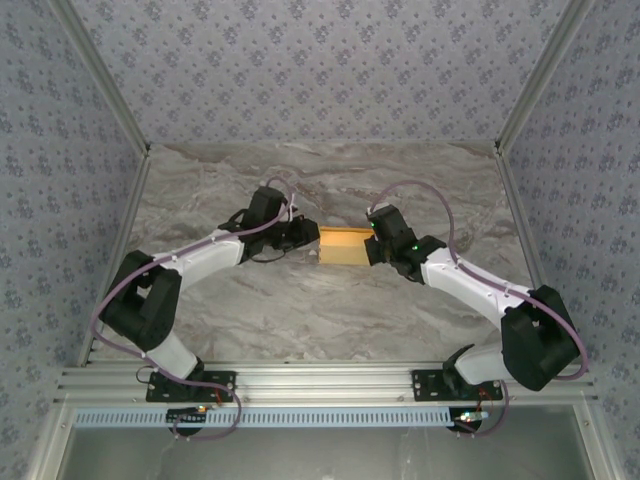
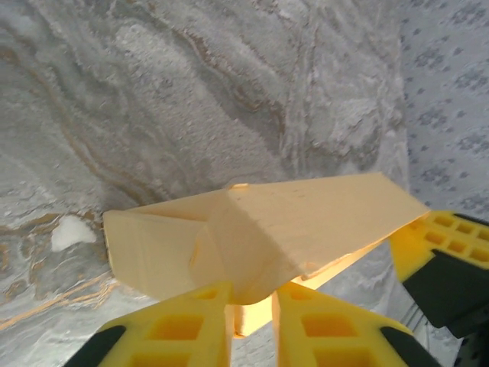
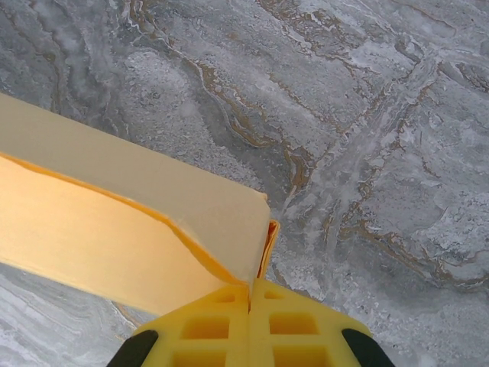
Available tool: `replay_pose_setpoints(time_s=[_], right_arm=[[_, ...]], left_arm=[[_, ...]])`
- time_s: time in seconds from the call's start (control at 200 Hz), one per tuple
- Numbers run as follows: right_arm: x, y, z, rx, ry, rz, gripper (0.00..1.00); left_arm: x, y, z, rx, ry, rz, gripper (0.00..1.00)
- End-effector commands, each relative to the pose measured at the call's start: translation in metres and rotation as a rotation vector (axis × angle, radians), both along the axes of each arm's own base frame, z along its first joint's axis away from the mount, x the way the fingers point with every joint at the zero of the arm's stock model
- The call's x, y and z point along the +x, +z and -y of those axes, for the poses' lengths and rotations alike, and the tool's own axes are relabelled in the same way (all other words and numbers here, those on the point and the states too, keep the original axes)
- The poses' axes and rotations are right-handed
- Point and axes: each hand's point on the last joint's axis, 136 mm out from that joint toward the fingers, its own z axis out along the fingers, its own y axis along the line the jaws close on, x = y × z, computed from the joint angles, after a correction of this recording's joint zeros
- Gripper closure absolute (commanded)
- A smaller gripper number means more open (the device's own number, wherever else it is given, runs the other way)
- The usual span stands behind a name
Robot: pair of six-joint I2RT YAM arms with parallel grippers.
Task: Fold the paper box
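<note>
Box (image 1: 343, 246): thin yellow-orange card, part-folded into a long hollow shape; sat over mid-table, spanned between both grippers; lifted or resting, could not tell.
Weight: judged very light; little force needed to carry or turn.
Stiffness: judged firm along creases, floppy on open panels; likely to buckle or take a stray crease under a hard pinch.
Surface: matte card, judged not slippery in a grip.
Hold points: judged best at end flaps and close to creases, not mid-panel.
Right gripper (image 3: 250, 294): jaws pressed together, thin edge of one end flap nipped in the seam between them.
Left gripper (image 2: 252, 300): jaws a little apart at the opposite end, a card tab sitting in the gap; pinched or merely straddled, could not tell.
Table (image 1: 300, 310): grey marbled, looked smooth; judged poor at keeping so light a piece from sliding.
Risk: flap judged liable to tear or spring back if pulled from both ends.
</note>
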Motion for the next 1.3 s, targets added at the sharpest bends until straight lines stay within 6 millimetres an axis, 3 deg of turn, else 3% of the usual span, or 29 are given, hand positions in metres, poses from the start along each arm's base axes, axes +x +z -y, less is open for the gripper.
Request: replay_pose_setpoints(time_s=[0.0, 0.405, 0.645, 0.904, 1.294], right_arm=[[-0.006, -0.004, -0.005, -0.002, 0.019, -0.047, 1.00], [-0.006, -0.006, -0.006, 0.000, 0.023, -0.050, 1.00], [-0.007, -0.006, -0.007, 0.002, 0.026, -0.050, 1.00], [-0.007, -0.007, -0.007, 0.004, 0.027, -0.052, 1.00], [-0.008, -0.008, -0.007, 0.006, 0.028, -0.054, 1.00]], left_arm=[[-0.008, 0.008, -0.004, 0.081, -0.046, 0.047, 0.77], [0.000, 0.010, -0.014, 0.275, -0.079, 0.165, 0.69], [0.001, 0.011, -0.007, 0.286, -0.118, 0.179, 0.74], [0.002, 0.012, -0.009, 0.329, -0.134, 0.202, 0.69], [0.002, 0.006, 0.000, 0.325, -0.172, 0.193, 0.73]])
